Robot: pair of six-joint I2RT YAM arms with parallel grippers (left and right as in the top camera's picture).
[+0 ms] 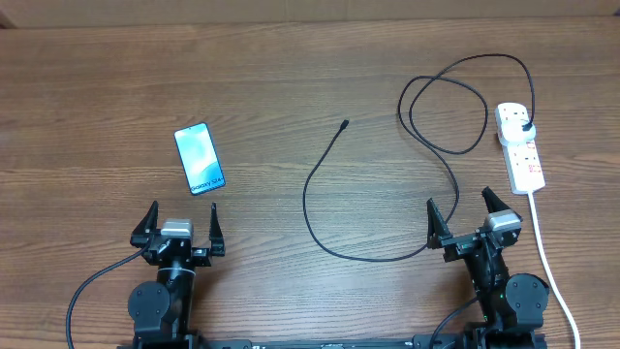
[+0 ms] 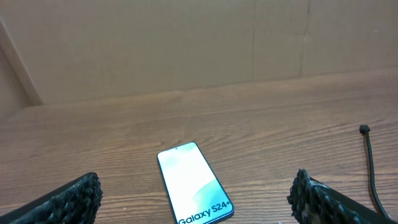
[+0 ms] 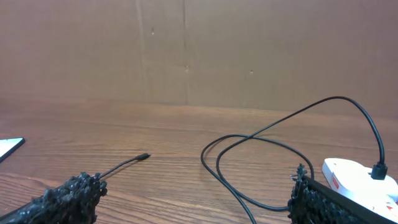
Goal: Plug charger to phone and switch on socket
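Note:
The phone (image 1: 200, 159) lies face up on the wooden table at the left, its screen reading "Galaxy S24+"; it also shows in the left wrist view (image 2: 194, 184). The black charger cable (image 1: 320, 218) loops across the middle, its connector tip (image 1: 345, 123) free on the table, its plug (image 1: 524, 127) seated in the white socket strip (image 1: 520, 145). The cable (image 3: 249, 140), tip (image 3: 143, 157) and socket (image 3: 360, 177) show in the right wrist view. My left gripper (image 1: 180, 225) is open and empty just near of the phone. My right gripper (image 1: 466, 218) is open and empty near the cable loop.
The socket's thick white cord (image 1: 552, 267) runs down the right side past my right arm. A brown cardboard wall (image 2: 186, 43) stands along the table's far edge.

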